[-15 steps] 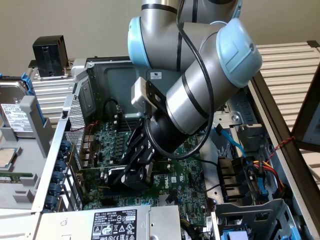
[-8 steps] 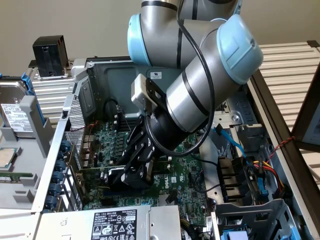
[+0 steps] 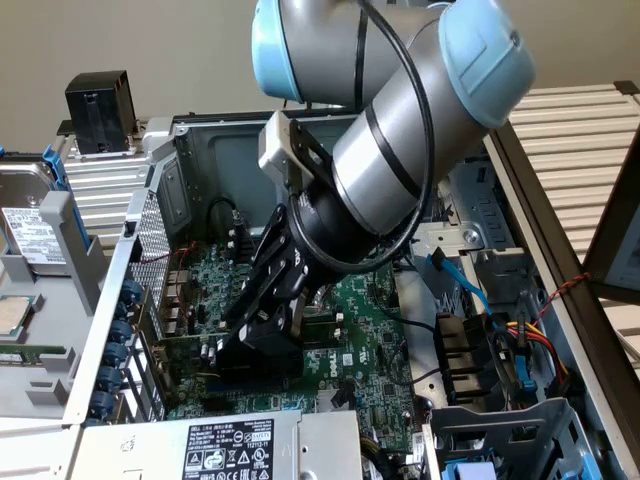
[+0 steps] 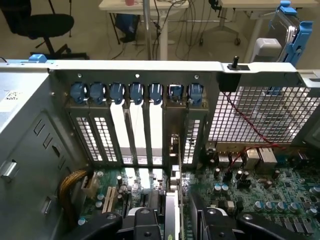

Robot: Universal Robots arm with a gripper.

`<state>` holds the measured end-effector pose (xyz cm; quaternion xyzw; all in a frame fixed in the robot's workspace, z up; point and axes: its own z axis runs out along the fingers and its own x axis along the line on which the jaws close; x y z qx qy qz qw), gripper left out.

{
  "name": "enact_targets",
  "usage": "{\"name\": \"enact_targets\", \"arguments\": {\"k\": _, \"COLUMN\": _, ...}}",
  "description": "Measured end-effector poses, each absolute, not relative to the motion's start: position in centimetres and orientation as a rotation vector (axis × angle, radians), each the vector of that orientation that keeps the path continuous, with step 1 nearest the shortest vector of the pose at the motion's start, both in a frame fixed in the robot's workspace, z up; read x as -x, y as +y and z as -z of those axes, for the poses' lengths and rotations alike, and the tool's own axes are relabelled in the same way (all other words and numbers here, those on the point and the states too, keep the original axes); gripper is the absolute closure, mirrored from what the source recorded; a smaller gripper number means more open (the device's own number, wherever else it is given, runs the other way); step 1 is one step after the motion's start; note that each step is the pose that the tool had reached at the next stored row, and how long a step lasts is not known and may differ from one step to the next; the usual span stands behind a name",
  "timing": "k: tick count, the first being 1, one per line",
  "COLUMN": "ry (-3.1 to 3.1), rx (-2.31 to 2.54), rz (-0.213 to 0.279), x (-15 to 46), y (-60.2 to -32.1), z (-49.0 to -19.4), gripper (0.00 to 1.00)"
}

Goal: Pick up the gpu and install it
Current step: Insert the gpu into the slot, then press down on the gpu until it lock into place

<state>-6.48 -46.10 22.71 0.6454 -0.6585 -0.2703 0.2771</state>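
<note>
The arm is reaching down into an open computer case (image 3: 190, 140), and there is little room around it: sheet-metal walls are standing close on the exterior view's left, a drive cage (image 3: 500, 420) and cables are crowding the right, and the power supply (image 3: 230, 445) is boxing in the near edge. In the wrist view, a row of slotted metal covers with blue plastic clips (image 4: 135, 92) is running along the case's back wall, beside a fine mesh panel (image 4: 260, 112). The green motherboard (image 3: 370, 330) is lying flat, studded with small parts. The gripper (image 3: 262, 335) is sitting low over the board with its black fingers (image 4: 220, 225) set partly apart on either side of the graphics card (image 4: 171, 220), whose thin edge is standing upright between them, running toward the slot covers. Whether the fingers are actually pressing on the card I cannot tell.
</note>
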Motion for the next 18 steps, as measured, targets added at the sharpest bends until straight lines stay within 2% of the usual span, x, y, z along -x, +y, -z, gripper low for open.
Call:
{"name": "enact_targets", "arguments": {"k": 8, "ry": -1.775, "rx": -1.739, "rz": 0.717, "x": 6.5, "y": -46.1, "z": -25.2, "gripper": 0.63}}
{"name": "enact_targets", "arguments": {"k": 18, "ry": -1.775, "rx": -1.740, "rz": 0.717, "x": 6.5, "y": -46.1, "z": -25.3, "gripper": 0.63}}
